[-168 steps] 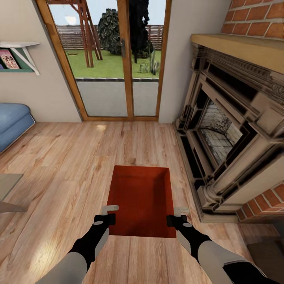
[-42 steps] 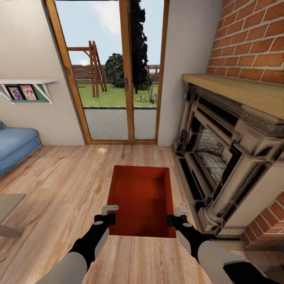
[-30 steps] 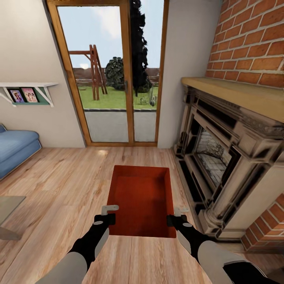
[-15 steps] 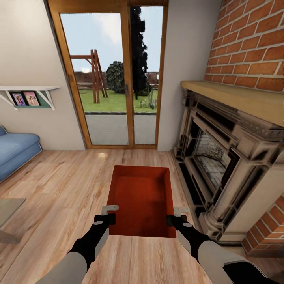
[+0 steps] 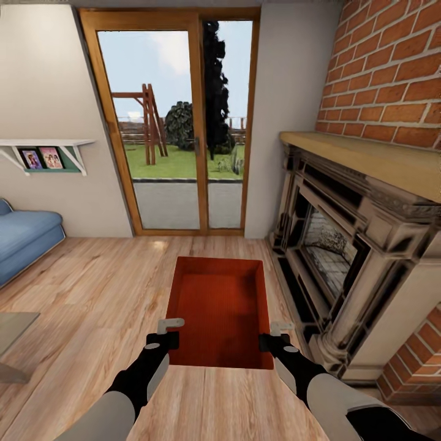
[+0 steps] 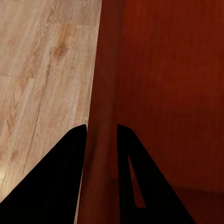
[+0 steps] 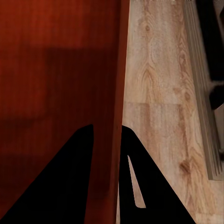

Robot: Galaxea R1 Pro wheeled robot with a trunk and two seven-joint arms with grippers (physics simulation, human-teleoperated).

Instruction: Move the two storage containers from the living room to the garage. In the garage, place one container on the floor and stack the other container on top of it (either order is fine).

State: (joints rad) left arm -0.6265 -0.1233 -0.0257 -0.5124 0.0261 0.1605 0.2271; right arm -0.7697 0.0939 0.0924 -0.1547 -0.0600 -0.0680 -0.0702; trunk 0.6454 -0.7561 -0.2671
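An orange-red storage container [image 5: 220, 309] hangs level in front of me above the living room's light wood-plank floor [image 5: 98, 288]. My left gripper [image 5: 171, 332] is shut on its left wall near the front corner, and my right gripper [image 5: 272, 335] is shut on its right wall. In the left wrist view the two dark fingers [image 6: 56, 182] clamp the thin container wall [image 6: 105, 116], one inside and one outside. In the right wrist view the fingers [image 7: 70, 177] pinch the container wall [image 7: 116, 116] the same way. The bin is empty.
A carved stone fireplace [image 5: 343, 245] with brick above stands close on the right. Wood-framed glass doors [image 5: 177, 128] are straight ahead. A blue sofa [image 5: 24, 239] and a wall shelf [image 5: 43, 153] sit at the left, and a table corner [image 5: 12, 331] juts in lower left.
The whole view has risen and tilted up: more of the doors, wall and brick shows and the floor looks farther below. The container and both grippers keep the same place in the picture.
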